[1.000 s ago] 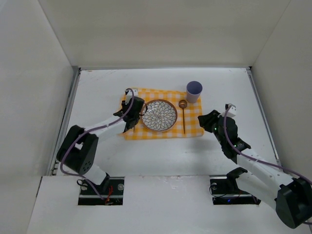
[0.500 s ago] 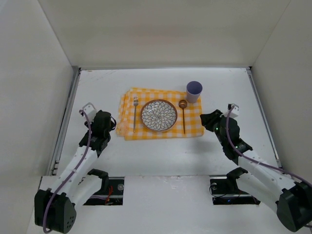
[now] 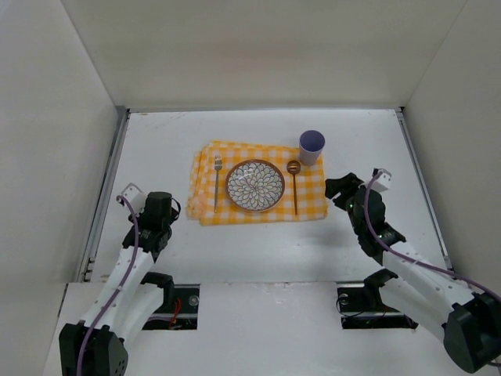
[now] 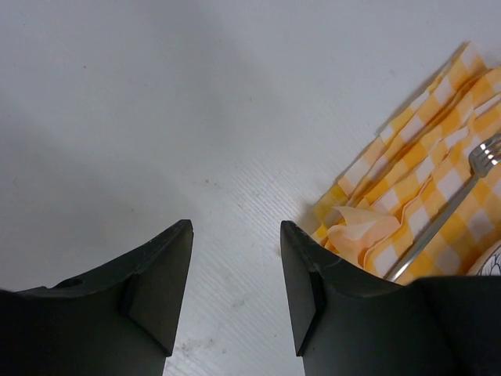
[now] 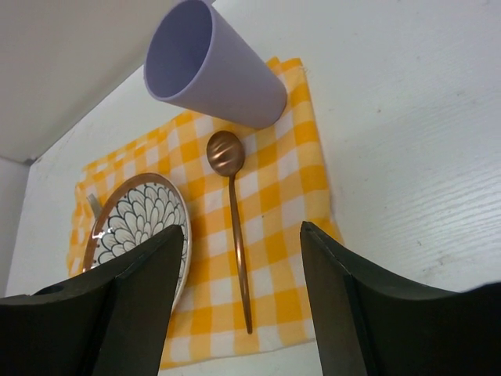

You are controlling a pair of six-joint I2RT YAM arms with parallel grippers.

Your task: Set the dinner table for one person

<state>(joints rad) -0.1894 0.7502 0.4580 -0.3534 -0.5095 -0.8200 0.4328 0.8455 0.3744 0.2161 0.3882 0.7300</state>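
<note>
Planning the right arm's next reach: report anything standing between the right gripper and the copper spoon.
Nothing visible does. The right gripper is open, and only flat checked cloth and bare table lie between it and the copper spoon.

In the left wrist view the fork (image 4: 442, 213) loses its handle end behind the left tool (image 4: 235, 235), and the plate (image 4: 495, 262) is a sliver cut by the right edge; the right tool (image 5: 243, 235) hides the plate's lower rim in its own view

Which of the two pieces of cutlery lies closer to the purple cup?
The copper-coloured spoon, right of the plate, its bowl beside the cup. The silver fork lies on the plate's far side.
</note>
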